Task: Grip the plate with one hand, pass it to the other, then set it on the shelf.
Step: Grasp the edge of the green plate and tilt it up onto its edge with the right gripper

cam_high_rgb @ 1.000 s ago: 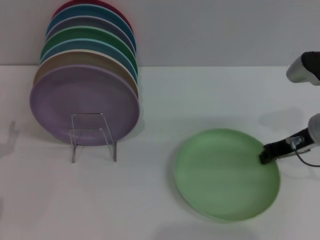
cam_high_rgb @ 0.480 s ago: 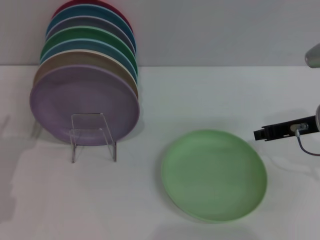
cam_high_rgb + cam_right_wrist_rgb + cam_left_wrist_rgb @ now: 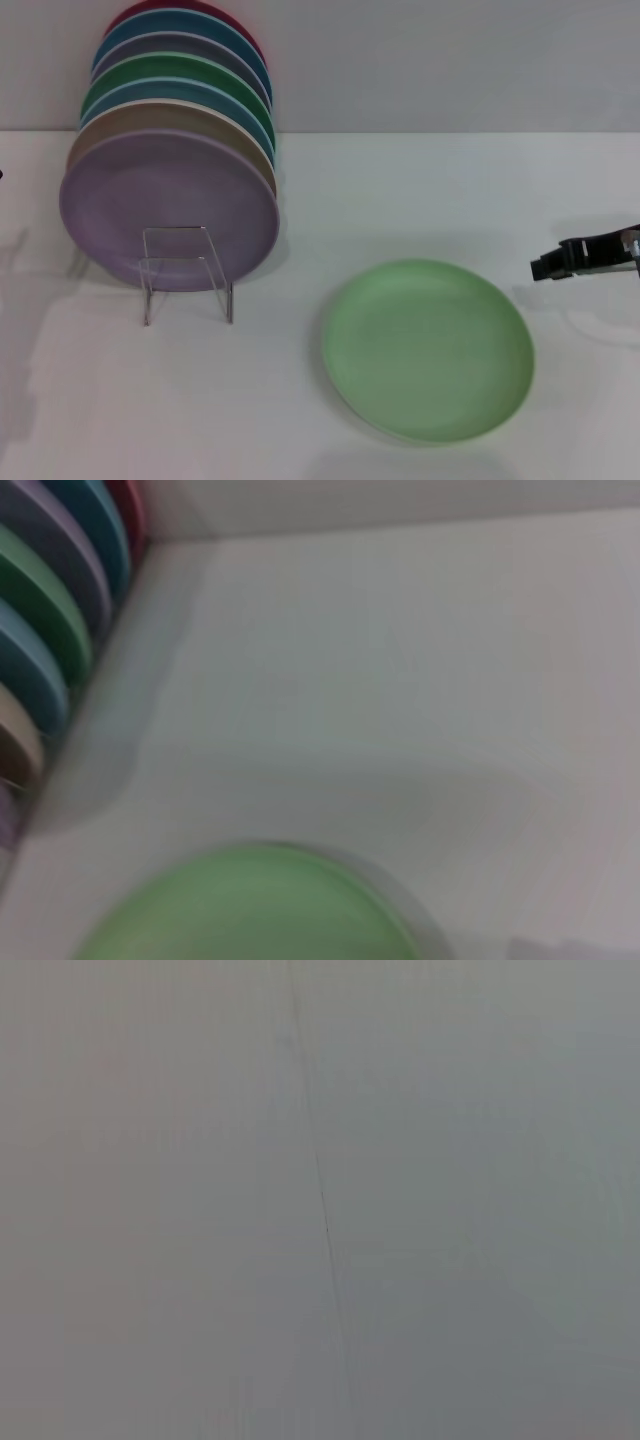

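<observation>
We see the white surface [image 3: 420, 190] carrying the loaded shelf [image 3: 186, 275]; the plate [image 3: 427, 348] lies flat, ungripped. Our right hand [image 3: 548, 266] hovers just beside it, fingers unreadable. Gripping its rim comes next.

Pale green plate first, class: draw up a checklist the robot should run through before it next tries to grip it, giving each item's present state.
1. Pale green plate lies flat on the table: ok.
2. Plate free of both grippers: ok; nothing touches it.
3. Right gripper at the plate's rim: not ok; it hangs beyond the plate's right edge, apart from it.
4. Right jaws open for a grip: cannot tell.
5. Left gripper ready to receive: cannot tell.
6. Room on the wire rack in front of the purple plate: cannot tell.
</observation>
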